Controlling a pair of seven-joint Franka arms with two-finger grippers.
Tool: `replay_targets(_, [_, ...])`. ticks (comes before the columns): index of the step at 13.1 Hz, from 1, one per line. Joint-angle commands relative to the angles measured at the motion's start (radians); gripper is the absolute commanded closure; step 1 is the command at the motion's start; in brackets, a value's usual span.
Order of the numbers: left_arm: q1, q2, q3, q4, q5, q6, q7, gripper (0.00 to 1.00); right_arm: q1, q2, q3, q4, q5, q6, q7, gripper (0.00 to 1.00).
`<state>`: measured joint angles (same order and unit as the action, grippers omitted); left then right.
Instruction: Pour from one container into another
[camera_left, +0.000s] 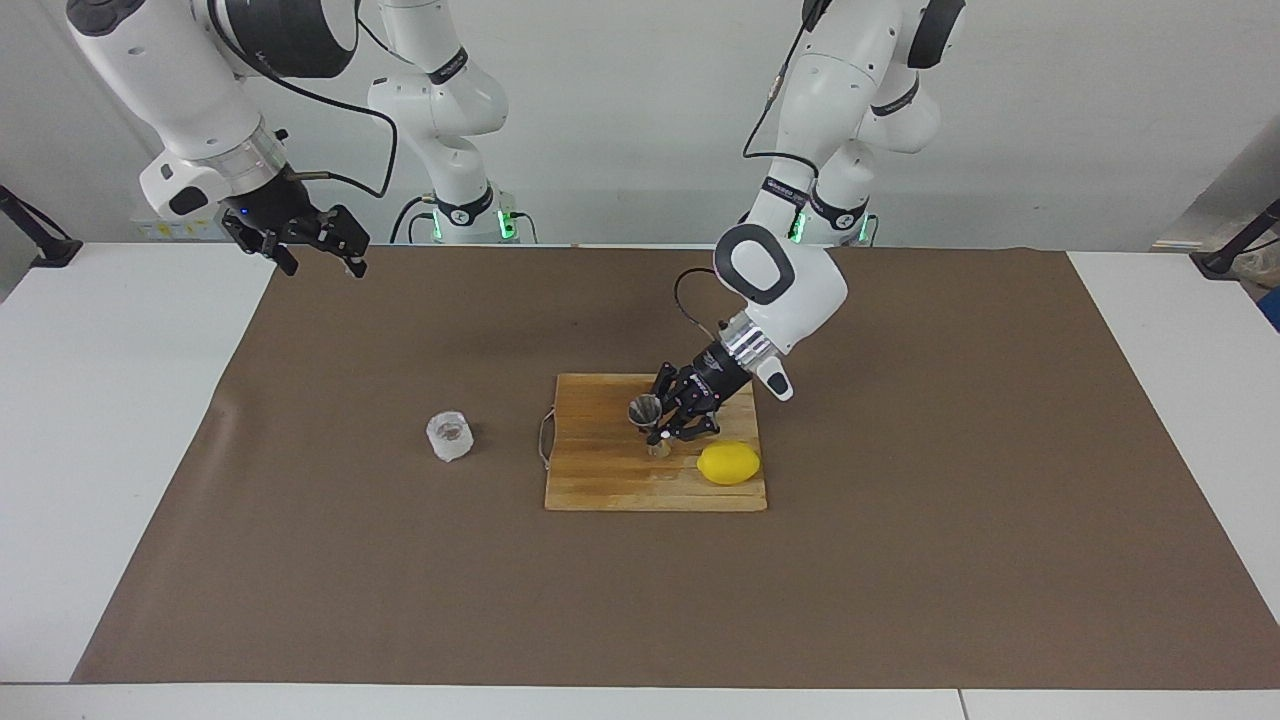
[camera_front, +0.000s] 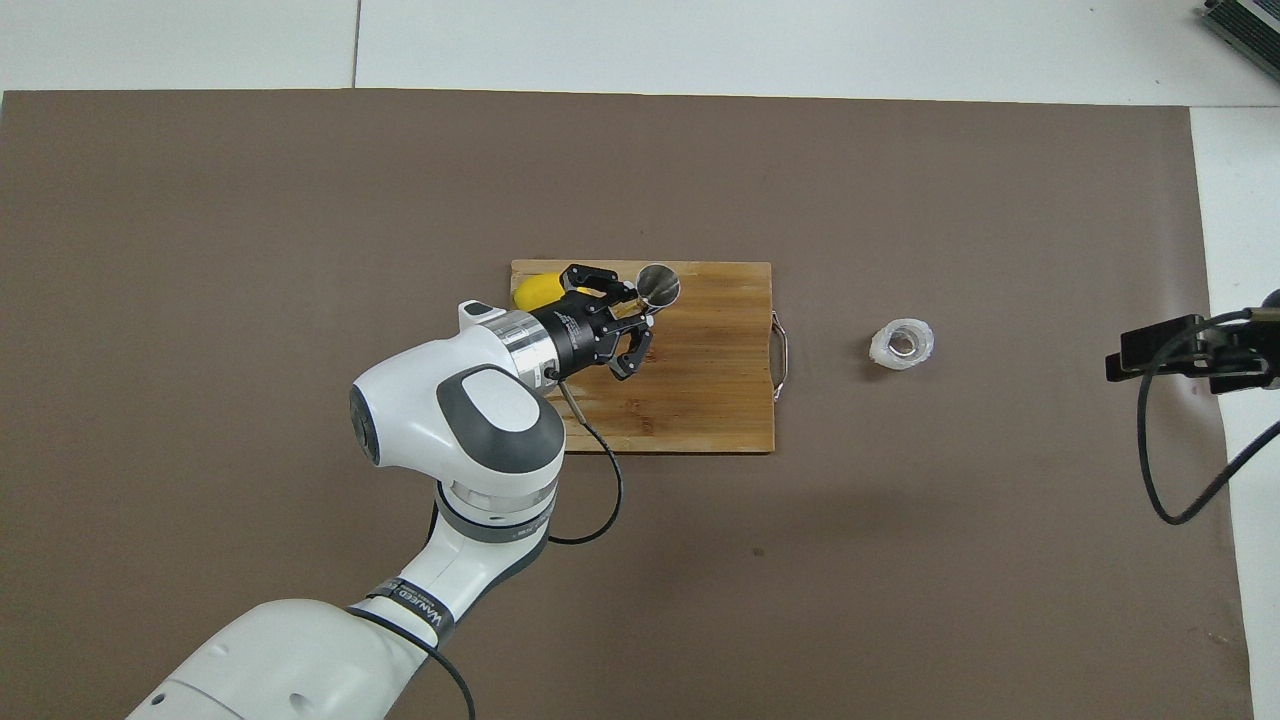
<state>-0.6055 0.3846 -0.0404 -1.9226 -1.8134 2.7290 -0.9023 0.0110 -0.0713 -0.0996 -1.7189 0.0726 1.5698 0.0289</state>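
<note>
Brown mat (camera_left: 900, 560): left gripper (camera_left: 668, 420) clasping jigger (camera_left: 645, 412) above board (camera_left: 610, 480), lemon (camera_left: 728, 463) beside; right gripper (camera_left: 318, 243) fingers parted.

a robotics lab rather than a home kitchen: two white franka arms stand on bases with green indicator lights at the robots' edge of a white table (camera_left: 120, 420), against a plain white wall. loose black cables trail from the arms. a brown paper mat (camera_left: 900, 560) covers most of the tabletop, and black camera stands sit at its two corners on the robots' edge.
</note>
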Motion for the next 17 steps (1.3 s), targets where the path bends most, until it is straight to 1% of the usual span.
replay_targets(1, [0.029,-0.01,-0.013,-0.027,-0.088,-0.093,0.13,1.0,-0.003,-0.016,0.001,-0.015,0.021,-0.008,0.0,0.0])
replay_targets(3, [0.035,-0.012,-0.013,-0.038,-0.136,-0.123,0.161,1.0,-0.003,-0.016,0.001,-0.015,0.021,-0.007,0.0,0.0])
replay_targets(5, [0.056,-0.013,-0.018,-0.059,-0.188,-0.195,0.235,1.0,-0.003,-0.016,0.001,-0.015,0.021,-0.008,0.0,0.0])
replay_targets(7, [0.056,-0.015,-0.021,-0.076,-0.237,-0.196,0.278,1.0,-0.003,-0.016,0.001,-0.015,0.021,-0.008,0.0,0.0])
replay_targets(11, [0.056,-0.018,-0.022,-0.088,-0.311,-0.201,0.279,1.0,-0.003,-0.016,0.001,-0.015,0.021,-0.008,0.0,0.0])
replay_targets(12, [0.058,-0.018,-0.021,-0.092,-0.316,-0.201,0.278,0.92,-0.003,-0.016,0.001,-0.015,0.021,-0.008,0.0,0.0])
replay_targets(13, [0.058,-0.019,-0.021,-0.096,-0.323,-0.201,0.278,0.69,-0.005,-0.016,0.001,-0.015,0.021,-0.008,0.0,0.0])
replay_targets(14, [0.058,-0.023,-0.021,-0.101,-0.333,-0.2,0.278,0.6,-0.003,-0.016,0.001,-0.015,0.021,-0.008,0.0,0.0])
replay_targets(15, [0.058,-0.023,-0.021,-0.099,-0.334,-0.2,0.278,0.54,-0.003,-0.016,0.001,-0.015,0.021,-0.008,0.0,0.0])
replay_targets(16, [0.058,-0.023,-0.019,-0.099,-0.334,-0.2,0.278,0.51,-0.005,-0.016,0.001,-0.015,0.021,-0.008,0.0,0.0])
replay_targets(17, [0.058,-0.023,-0.019,-0.099,-0.334,-0.2,0.278,0.39,-0.003,-0.016,0.001,-0.015,0.021,-0.008,0.0,0.0])
